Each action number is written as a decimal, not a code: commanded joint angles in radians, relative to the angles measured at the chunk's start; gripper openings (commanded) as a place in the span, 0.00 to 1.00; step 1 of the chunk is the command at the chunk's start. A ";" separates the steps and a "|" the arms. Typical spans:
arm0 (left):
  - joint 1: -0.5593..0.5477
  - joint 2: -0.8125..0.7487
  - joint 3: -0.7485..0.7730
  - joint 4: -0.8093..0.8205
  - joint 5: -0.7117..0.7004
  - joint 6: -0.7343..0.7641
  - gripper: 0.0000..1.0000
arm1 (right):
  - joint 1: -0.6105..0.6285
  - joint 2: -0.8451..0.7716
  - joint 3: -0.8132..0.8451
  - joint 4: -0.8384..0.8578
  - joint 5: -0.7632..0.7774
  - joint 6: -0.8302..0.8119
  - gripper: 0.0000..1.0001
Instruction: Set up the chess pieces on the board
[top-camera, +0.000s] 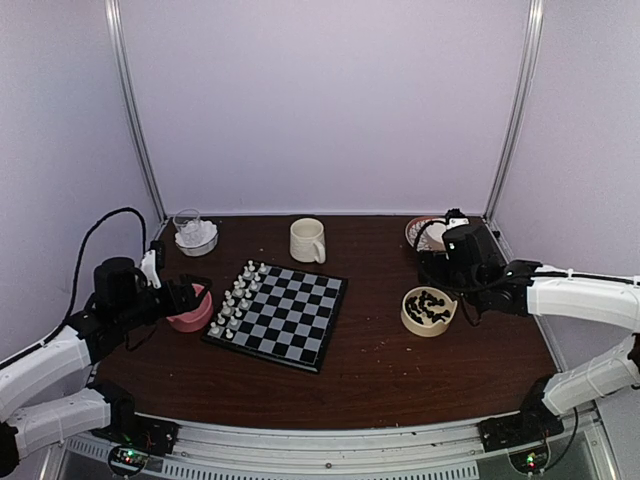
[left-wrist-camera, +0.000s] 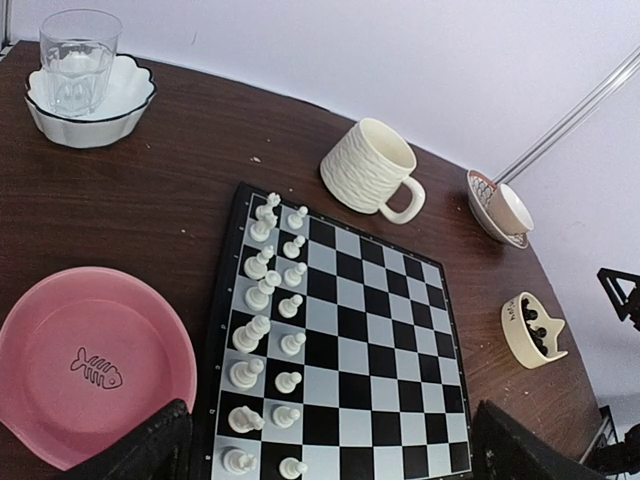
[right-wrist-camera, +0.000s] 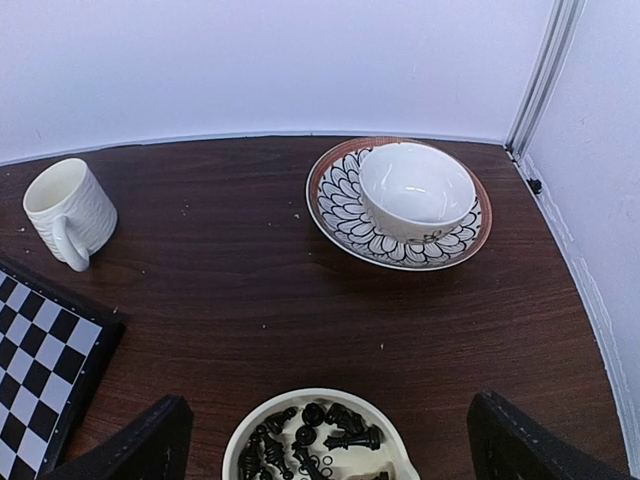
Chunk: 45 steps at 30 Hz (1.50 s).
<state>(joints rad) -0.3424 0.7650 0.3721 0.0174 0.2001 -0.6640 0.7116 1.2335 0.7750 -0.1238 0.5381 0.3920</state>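
The board (top-camera: 295, 320) lies left of the table's middle. White chess pieces (top-camera: 238, 295) stand in two rows along its left side (left-wrist-camera: 268, 300); its other squares (left-wrist-camera: 380, 340) are bare. Black chess pieces (top-camera: 432, 305) lie heaped in a cream bowl (top-camera: 406, 314) to the right (right-wrist-camera: 320, 445). My left gripper (top-camera: 188, 296) hangs open over an empty pink bowl (top-camera: 195, 323), nothing between its fingers (left-wrist-camera: 150, 450). My right gripper (top-camera: 442, 276) is open just behind and above the cream bowl (right-wrist-camera: 300, 398), holding nothing.
A ribbed cream mug (top-camera: 307, 240) stands behind the board. At the back left, a glass sits in a white scalloped bowl (top-camera: 196, 236). At the back right, a white bowl rests on a patterned plate (right-wrist-camera: 340, 210). The pink bowl (left-wrist-camera: 120, 320) has a fish drawing.
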 joint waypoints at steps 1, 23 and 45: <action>-0.004 0.001 0.012 0.047 0.026 0.019 0.98 | -0.002 0.015 0.029 -0.019 0.007 0.013 1.00; -0.024 0.074 -0.010 0.206 0.214 0.061 0.98 | -0.047 0.260 0.110 -0.138 -0.187 0.140 0.48; -0.033 0.098 -0.005 0.228 0.234 0.041 0.98 | -0.165 0.433 0.162 -0.115 -0.293 0.160 0.30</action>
<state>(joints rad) -0.3687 0.8566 0.3641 0.1867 0.4236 -0.6262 0.5625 1.6501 0.9138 -0.2424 0.2615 0.5320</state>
